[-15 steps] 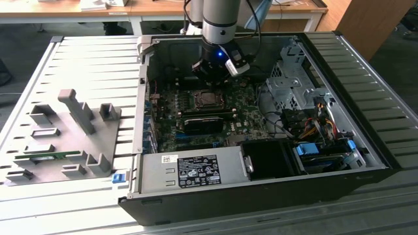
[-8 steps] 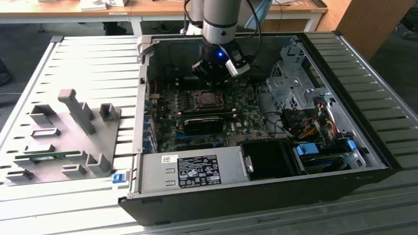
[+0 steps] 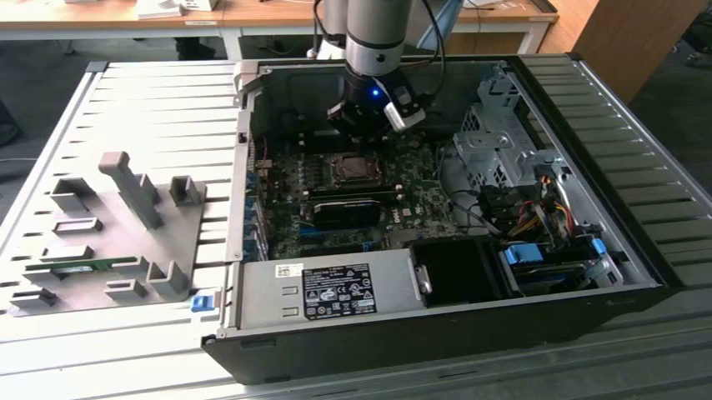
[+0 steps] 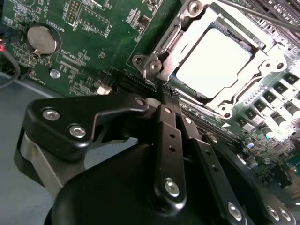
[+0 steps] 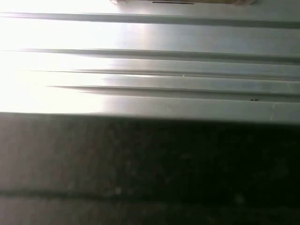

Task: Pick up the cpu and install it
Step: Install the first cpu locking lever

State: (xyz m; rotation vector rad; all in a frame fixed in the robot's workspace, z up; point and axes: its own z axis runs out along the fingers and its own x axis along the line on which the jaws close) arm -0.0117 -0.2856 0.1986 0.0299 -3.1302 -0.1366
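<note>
Close in, in the second wrist view, the gripper [image 4: 171, 101] has its black fingers [image 4: 168, 136] drawn together, narrow, with nothing between them that I can see. Just past the tips sits the socket [image 4: 213, 61], and there's the cpu [image 4: 214, 63], pale metal top up, lying flat inside the silver frame [image 4: 164, 51]. It looks seated and square to the frame. So the chip is in place and the pincer has let it go, by my reading.

To do this well, I'd say lift straight up, no sideways drag: the tips are close to the frame's hinge corner, and a nudge could shift the chip on its contacts. Check all four edges sit level before trusting it.

Further out, in the exterior view, the arm [image 3: 376, 33] hangs over the board [image 3: 333, 208] inside the open case [image 3: 623, 250], gripper just behind the socket. Well apart, at the exterior view's left, the grey fixture [image 3: 100, 242] sits on the table [image 3: 156, 100].
</note>
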